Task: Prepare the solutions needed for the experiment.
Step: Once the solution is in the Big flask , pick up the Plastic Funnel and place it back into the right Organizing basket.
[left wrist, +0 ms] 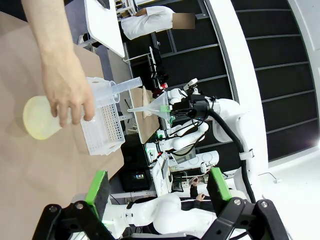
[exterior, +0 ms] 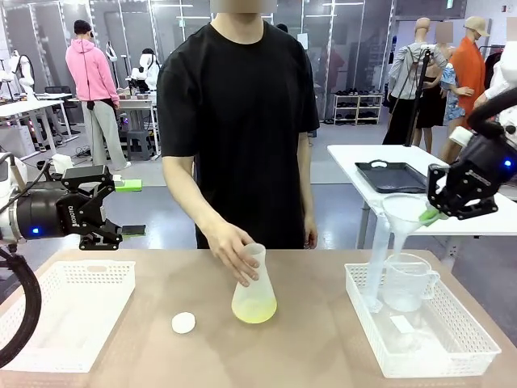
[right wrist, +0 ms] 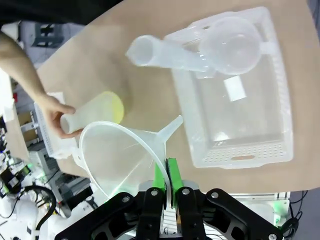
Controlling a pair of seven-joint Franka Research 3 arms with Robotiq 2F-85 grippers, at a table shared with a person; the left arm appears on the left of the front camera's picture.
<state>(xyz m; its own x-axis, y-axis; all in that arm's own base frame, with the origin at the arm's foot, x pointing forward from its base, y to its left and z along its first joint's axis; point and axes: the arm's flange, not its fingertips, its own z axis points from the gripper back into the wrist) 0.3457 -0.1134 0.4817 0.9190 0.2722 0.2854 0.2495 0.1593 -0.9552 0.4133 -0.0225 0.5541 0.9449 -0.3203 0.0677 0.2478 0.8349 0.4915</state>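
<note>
One brown worktop [exterior: 323, 339] spans the scene, with one person [exterior: 238, 121] in a black shirt standing at its far side. Two white perforated baskets sit on it: one at the left end [exterior: 89, 267] and one at the right end [exterior: 440, 365].

The robot's left hand [exterior: 125, 208] hangs above the left basket with its two green-padded fingers spread wide and nothing between them; its wrist view shows the same wide gap [left wrist: 157, 182]. The robot's right hand [exterior: 432, 214] is pressed together on the rim of one clear funnel [exterior: 401, 212], held in the air above the left end of the right basket; the right wrist view shows the pads [right wrist: 160, 175] pinching that rim.

In the right basket there are three things: one tall measuring cylinder [exterior: 376, 267] standing upright, one clear handled jug [exterior: 406, 283] just beside it, and one small white slip [exterior: 401, 324] lying flat.

At mid-worktop the person's hand [exterior: 234, 250] grips the neck of one frosted conical flask [exterior: 257, 279], which is tilted. The solutions [exterior: 254, 309] show as one shallow yellow-green layer pooled in the flask's bottom. One small round white cap [exterior: 183, 322] lies on the worktop left of the flask, apart from it.
</note>
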